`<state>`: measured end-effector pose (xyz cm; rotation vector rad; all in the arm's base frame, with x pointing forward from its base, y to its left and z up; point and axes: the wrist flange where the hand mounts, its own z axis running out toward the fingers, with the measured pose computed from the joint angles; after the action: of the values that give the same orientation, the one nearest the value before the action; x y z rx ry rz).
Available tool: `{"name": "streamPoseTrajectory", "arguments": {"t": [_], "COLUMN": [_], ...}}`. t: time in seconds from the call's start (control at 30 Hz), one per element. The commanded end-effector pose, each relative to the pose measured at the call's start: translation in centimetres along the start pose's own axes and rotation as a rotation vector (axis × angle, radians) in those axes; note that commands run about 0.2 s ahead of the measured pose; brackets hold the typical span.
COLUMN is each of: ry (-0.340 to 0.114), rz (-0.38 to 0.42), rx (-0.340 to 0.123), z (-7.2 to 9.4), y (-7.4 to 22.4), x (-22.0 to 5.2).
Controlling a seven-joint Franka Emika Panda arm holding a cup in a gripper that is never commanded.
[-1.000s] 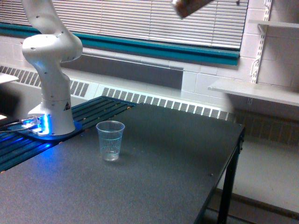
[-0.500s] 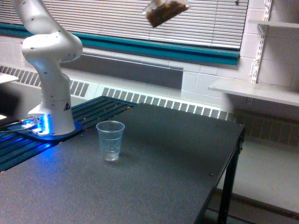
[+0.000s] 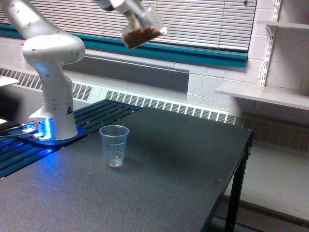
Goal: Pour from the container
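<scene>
Since the earlier frames the jar (image 3: 142, 30) has been carried steadily toward the exterior view's left and brought lower, from the top edge of the picture to a spot in front of the blinds (image 3: 203, 21). It is now held high in the air, tilted, with brown nuts gathered in the lower part of it. The gripper (image 3: 129, 10) is seen only in part at the top edge, just above and to the exterior view's left of the jar; it appears to be clamped on the jar, though the fingers themselves are too blurred to be made out clearly.

Well below the gripper, and slightly to its left in this view, an empty plastic cup (image 3: 114, 145) stands upright on the dark table (image 3: 183, 183). The arm's white base (image 3: 53, 96) rises farther to the left.

The shift is judged to be the approach phase of the pour: the jar has been brought much nearer to a line above the cup, but it is not yet over the cup and hangs well above it. No nuts are seen falling, and none lie in the cup. A little more travel leftward, some descent and a steeper tilt would likely be needed; from the present height, nuts could easily bounce out or miss the cup.
</scene>
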<state>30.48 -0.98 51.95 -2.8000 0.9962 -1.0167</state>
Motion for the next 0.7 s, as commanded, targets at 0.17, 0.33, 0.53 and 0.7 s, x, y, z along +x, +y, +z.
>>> {"name": "streamPoseTrajectory", "arguments": {"t": [0.17,0.33,0.53,0.7], "ry": [-0.1,-0.136,-0.163,-0.186], "rz": [0.08,0.102,0.12,0.123], "rx": [-0.06,-0.094,-0.116,-0.139], "z": [2.1,2.7,2.7,2.9], "y": [2.8,3.7,4.5,5.3], "x": [-5.5,-6.5,-6.6,-6.6]}}
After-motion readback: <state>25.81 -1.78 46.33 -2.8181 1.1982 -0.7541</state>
